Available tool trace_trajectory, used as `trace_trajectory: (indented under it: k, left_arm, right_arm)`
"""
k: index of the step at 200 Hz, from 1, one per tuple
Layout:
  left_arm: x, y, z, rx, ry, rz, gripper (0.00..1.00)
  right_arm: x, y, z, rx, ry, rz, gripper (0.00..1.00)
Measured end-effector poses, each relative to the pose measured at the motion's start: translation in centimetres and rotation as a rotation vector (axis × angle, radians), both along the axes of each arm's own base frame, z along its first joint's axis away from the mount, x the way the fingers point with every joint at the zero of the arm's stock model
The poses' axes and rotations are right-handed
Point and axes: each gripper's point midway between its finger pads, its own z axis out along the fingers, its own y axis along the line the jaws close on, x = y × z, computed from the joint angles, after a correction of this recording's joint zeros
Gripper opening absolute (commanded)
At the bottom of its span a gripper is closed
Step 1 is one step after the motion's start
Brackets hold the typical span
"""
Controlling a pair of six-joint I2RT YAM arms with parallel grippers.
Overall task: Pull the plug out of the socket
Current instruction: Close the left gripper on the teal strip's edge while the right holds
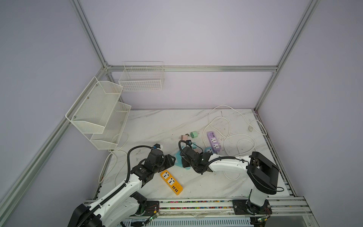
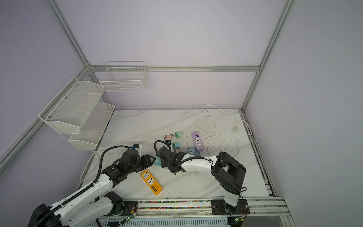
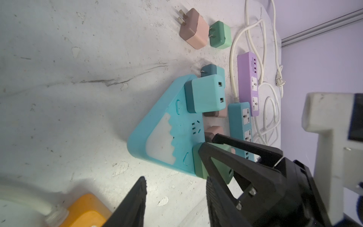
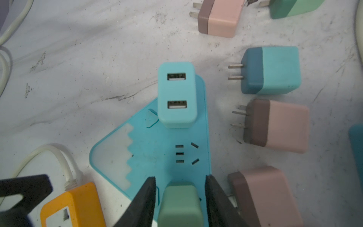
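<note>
A cyan triangular socket [image 4: 161, 149] lies flat on the marble table. A cyan two-port plug [image 4: 176, 94] stands in it near one corner and a green plug [image 4: 180, 204] near another. My right gripper [image 4: 180, 176] straddles the green plug, one finger on each side, with a thin gap between each pad and the plug. In the left wrist view the socket [image 3: 176, 137] and the green plug [image 3: 200, 165] lie just beyond my left gripper [image 3: 175, 177], which is open over bare table. In a top view my right gripper is over the socket [image 1: 177, 160] and my left stops at its left edge.
An orange power strip [image 1: 171, 181] lies near the left gripper. Loose pink [image 4: 279, 125], cyan [image 4: 271, 69] and green plugs lie beside the socket. Behind them are a teal strip [image 3: 239, 125], a purple strip [image 1: 213, 141] and white cable loops [image 1: 235, 137]. Wire baskets [image 1: 102, 110] hang on the left.
</note>
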Motion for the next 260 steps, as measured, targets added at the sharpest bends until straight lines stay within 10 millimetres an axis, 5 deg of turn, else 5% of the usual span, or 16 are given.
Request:
trace_trajectory:
  k: [103,260]
  left_arm:
    - [0.4,1.3,-4.9,0.169,0.103,-0.008,0.54]
    - [2.9,-0.4,-5.5,0.158,0.079,-0.051,0.53]
  right_arm:
    - [-1.4,-0.1,-0.5,-0.044,0.038,0.048,0.55]
    - [-1.4,0.1,-1.7,-0.073,0.048,0.067,0.44]
